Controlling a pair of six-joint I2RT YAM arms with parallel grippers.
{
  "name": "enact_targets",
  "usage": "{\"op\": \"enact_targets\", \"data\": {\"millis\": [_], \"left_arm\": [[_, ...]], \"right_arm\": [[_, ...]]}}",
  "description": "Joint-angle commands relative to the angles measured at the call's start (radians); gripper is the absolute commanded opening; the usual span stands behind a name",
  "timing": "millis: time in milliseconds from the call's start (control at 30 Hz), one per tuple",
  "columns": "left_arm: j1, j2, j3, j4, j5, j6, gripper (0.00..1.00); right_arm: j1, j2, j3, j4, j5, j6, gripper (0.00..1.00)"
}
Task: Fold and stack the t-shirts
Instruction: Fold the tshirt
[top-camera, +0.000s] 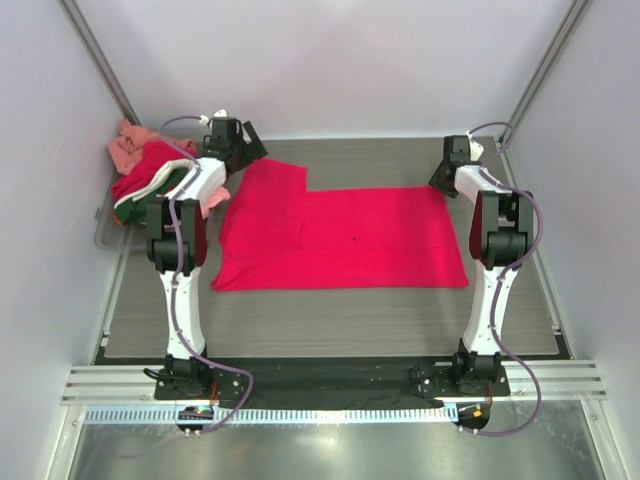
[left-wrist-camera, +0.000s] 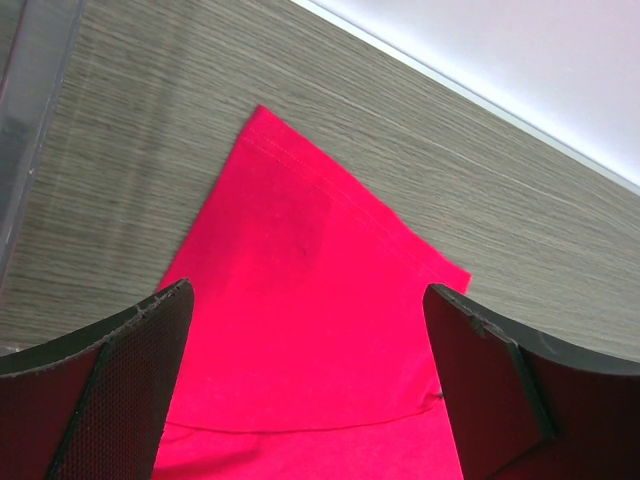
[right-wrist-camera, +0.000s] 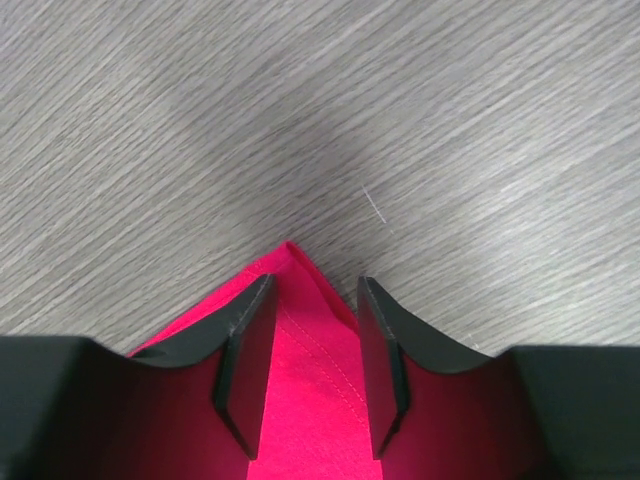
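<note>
A crimson-red t-shirt (top-camera: 340, 235) lies flat on the wooden table, one sleeve (top-camera: 270, 180) pointing to the far left. My left gripper (top-camera: 247, 148) hovers above that sleeve, open wide; in the left wrist view the sleeve (left-wrist-camera: 300, 220) lies between the spread fingers (left-wrist-camera: 130, 380) of the gripper (left-wrist-camera: 308, 295), untouched. My right gripper (top-camera: 445, 182) sits at the shirt's far right corner. In the right wrist view that corner (right-wrist-camera: 310, 400) bunches up between the gripper's (right-wrist-camera: 315, 285) fingers, which are closing with no gap on either side. More t-shirts (top-camera: 150, 180), pink, red, dark green and white, are heaped at the far left.
A clear plastic tray (top-camera: 105, 225) holds the heap at the table's left edge; its wall (left-wrist-camera: 30, 120) shows in the left wrist view. White walls close in the back and sides. A metal rail (top-camera: 330, 385) runs along the near edge.
</note>
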Motion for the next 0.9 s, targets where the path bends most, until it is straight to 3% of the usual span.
{"op": "enact_targets", "data": {"millis": [0, 233, 300, 333, 367, 433, 567, 667, 867], "left_arm": [[0.001, 0.015, 0.064, -0.003, -0.028, 0.015, 0.97], [0.001, 0.043, 0.091, -0.016, -0.034, 0.019, 0.97], [0.004, 0.046, 0.093, -0.017, -0.038, 0.021, 0.97], [0.007, 0.047, 0.096, -0.019, -0.037, 0.021, 0.97], [0.010, 0.053, 0.097, -0.019, -0.035, 0.019, 0.97], [0.013, 0.060, 0.104, -0.019, -0.028, 0.018, 0.97], [0.019, 0.083, 0.120, -0.019, -0.023, 0.024, 0.97], [0.019, 0.106, 0.142, -0.017, -0.012, 0.027, 0.88], [0.019, 0.184, 0.234, -0.052, -0.001, 0.022, 0.82]], "right_arm": [[0.005, 0.026, 0.011, -0.055, -0.069, -0.002, 0.42], [0.012, 0.049, 0.035, -0.052, -0.109, -0.002, 0.39], [0.012, 0.051, 0.040, -0.052, -0.109, -0.002, 0.29], [0.012, 0.054, 0.042, -0.053, -0.104, 0.000, 0.14], [0.012, 0.055, 0.043, -0.052, -0.100, 0.001, 0.07], [0.012, 0.063, 0.060, -0.059, -0.080, 0.003, 0.01], [0.010, 0.071, 0.103, -0.085, -0.054, -0.003, 0.01], [0.012, 0.066, 0.101, -0.085, -0.051, -0.005, 0.01], [0.010, 0.066, 0.100, -0.084, -0.069, -0.006, 0.01]]}}
